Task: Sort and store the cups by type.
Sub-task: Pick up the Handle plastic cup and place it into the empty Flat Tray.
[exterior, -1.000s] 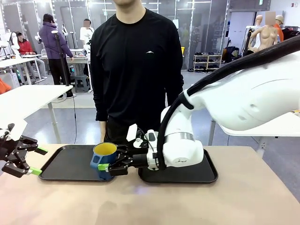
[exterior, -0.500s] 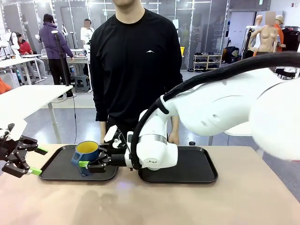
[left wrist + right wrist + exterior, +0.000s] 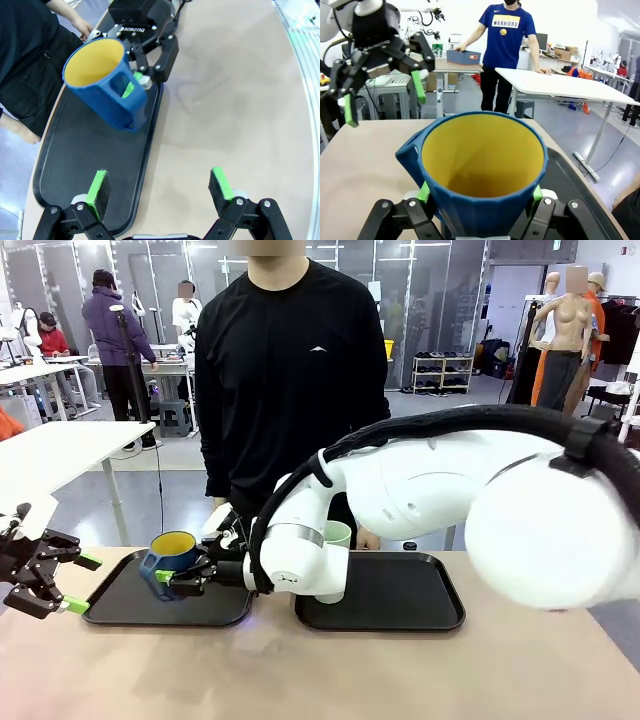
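- The right hand is clamped on the short dark blue mug with a yellow inside and a squared handle, its green pads pressing the mug's ribbed wall from both sides; in the right wrist view the mug sits between the two fingers with its mouth toward the camera.
- The mug hangs tilted over the left black tray, and from the left wrist view its base appears to be clear of the tray (whether it grazes the surface I cannot tell).
- The left hand hovers at the bench's left edge with its fingers spread wide and nothing between them; its own camera shows the two green pads far apart above the tray's rim and the bare bench top.
- The tall pale mint-green plastic tumbler stands upright on the right black tray, partly hidden behind the white right arm.
- The bench is a smooth, matte beige surface; both trays are shallow, rounded rectangles of dull black plastic lying side by side.
- A person in a black long-sleeved top stands at the far side, arms down; behind lie white tables and other people in an open workshop.
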Controlling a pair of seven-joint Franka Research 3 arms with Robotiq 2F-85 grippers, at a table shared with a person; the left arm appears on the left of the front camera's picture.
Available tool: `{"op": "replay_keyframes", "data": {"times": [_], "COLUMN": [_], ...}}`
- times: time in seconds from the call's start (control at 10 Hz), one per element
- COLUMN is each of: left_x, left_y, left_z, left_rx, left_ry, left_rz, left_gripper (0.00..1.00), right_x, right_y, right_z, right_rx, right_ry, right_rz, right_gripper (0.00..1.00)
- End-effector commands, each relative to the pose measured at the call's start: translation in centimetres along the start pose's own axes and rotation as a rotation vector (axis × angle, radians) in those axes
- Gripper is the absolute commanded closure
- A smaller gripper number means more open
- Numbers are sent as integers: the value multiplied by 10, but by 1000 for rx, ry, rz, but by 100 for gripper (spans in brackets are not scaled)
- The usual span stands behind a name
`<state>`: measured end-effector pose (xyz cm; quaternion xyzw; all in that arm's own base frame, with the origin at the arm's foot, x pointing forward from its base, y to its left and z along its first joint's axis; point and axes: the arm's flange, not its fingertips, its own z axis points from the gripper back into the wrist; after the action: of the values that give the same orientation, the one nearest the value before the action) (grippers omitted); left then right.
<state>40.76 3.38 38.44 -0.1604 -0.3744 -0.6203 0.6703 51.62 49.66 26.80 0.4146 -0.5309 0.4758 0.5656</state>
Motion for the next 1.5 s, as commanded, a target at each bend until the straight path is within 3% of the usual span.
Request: {"op": "replay_keyframes", "data": {"times": [0.0, 1.0, 1.4], "left_x": [-1, -1, -1], "left_y": [4, 4, 4], "left_z": [1, 1, 1], "left_rx": [-9, -9, -9], "left_ry": [-6, -6, -6], "left_rz": [-11, -11, -11], "left_gripper": [0, 0, 0], "right_x": [-8, -39, -49], "right_y": [-2, -3, 2], "right_z": [-12, -21, -26], "right_rx": [-67, -173, -159], "right_ry": [19, 10, 61], "right_rz": [29, -23, -30], "right_gripper": [22, 22, 22]}}
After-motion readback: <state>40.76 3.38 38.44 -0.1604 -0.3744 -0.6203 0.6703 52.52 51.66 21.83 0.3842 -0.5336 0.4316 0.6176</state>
